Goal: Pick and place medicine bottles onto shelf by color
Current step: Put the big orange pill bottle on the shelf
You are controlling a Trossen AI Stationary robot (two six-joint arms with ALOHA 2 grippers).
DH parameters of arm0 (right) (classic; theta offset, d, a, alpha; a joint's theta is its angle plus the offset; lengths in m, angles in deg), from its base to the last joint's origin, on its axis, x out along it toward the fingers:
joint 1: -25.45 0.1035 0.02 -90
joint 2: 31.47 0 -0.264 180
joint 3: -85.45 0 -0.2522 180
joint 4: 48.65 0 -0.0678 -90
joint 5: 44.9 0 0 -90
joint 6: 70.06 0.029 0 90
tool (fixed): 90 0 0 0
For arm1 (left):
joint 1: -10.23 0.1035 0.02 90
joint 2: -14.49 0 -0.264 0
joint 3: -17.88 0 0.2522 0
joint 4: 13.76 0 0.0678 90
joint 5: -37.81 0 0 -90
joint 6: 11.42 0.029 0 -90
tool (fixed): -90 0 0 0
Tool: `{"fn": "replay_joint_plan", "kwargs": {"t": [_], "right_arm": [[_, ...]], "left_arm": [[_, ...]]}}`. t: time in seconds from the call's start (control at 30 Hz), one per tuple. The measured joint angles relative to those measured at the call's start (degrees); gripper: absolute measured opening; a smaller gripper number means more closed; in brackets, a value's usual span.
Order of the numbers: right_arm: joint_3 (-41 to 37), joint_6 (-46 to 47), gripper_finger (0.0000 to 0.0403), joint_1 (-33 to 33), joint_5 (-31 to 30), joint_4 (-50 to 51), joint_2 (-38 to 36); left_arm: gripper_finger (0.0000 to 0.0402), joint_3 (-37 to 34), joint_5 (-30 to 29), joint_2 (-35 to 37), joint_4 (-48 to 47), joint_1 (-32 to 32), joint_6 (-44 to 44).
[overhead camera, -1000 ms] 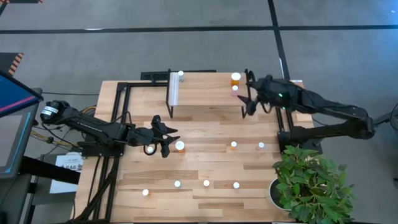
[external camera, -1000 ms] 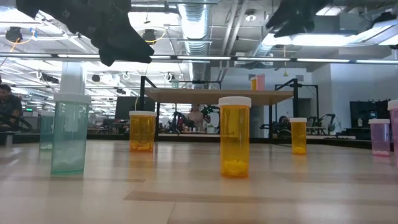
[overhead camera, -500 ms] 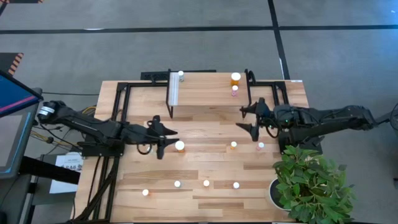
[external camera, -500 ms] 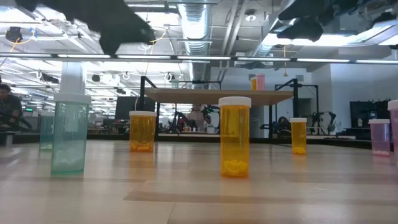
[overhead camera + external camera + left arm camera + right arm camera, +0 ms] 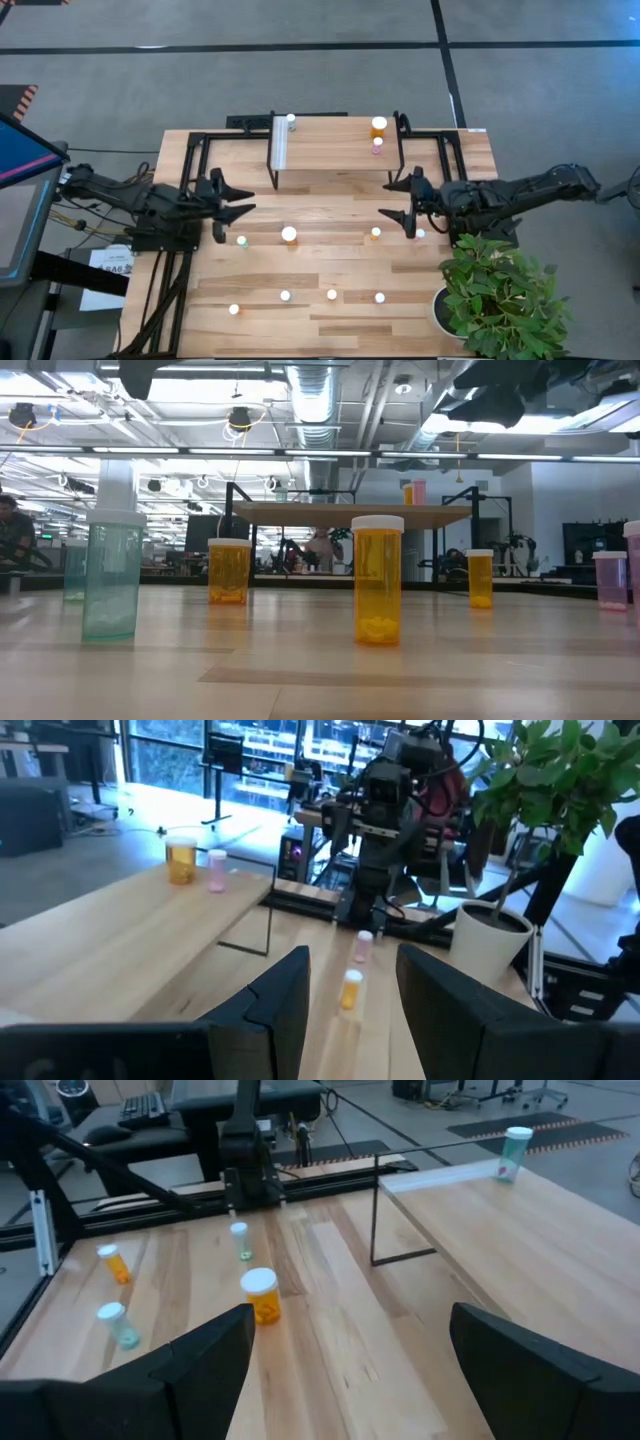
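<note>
Taking the shelf (image 5: 335, 140) as our landmark, we start with what lies farthest on the near side of it: a row of four white-capped bottles along the table's (image 5: 330, 270) front edge, among them one at (image 5: 285, 296). Closer to the shelf we find a larger orange bottle (image 5: 289, 234), a small green one (image 5: 241, 240) beside it, then a small orange bottle (image 5: 375, 233) and a pink bottle (image 5: 420, 234) toward the plant (image 5: 500, 295).

We see the left gripper (image 5: 232, 204) hanging off the shelf's left front corner, fingers partly open and holding nothing. The right gripper (image 5: 397, 197) sits off the shelf's right front leg, its fingers spread wide and empty, just beside the small orange and pink bottles.

On the shelf itself we count three bottles: a green one (image 5: 291, 119) at the white strip end, and at the opposite end a large orange bottle (image 5: 379, 125) with a pink one (image 5: 378, 144) touching or just beside it.
</note>
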State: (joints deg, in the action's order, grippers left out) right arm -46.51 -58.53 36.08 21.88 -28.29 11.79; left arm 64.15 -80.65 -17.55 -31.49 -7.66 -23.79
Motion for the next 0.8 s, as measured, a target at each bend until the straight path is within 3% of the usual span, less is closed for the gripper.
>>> {"fn": "replay_joint_plan", "kwargs": {"t": [0.4,0.8], "right_arm": [[0.0,-2.1,0.0357,1.4,-2.4,-5.9,4.9],[0.0,-3.0,0.0357,1.2,-2.4,-9.2,6.7]], "left_arm": [[0.0139,0.0,0.0,1.3,-9.7,0.0,-0.6],[0.0139,0.0,0.8,1.2,-27.6,0.0,-0.7]]}}
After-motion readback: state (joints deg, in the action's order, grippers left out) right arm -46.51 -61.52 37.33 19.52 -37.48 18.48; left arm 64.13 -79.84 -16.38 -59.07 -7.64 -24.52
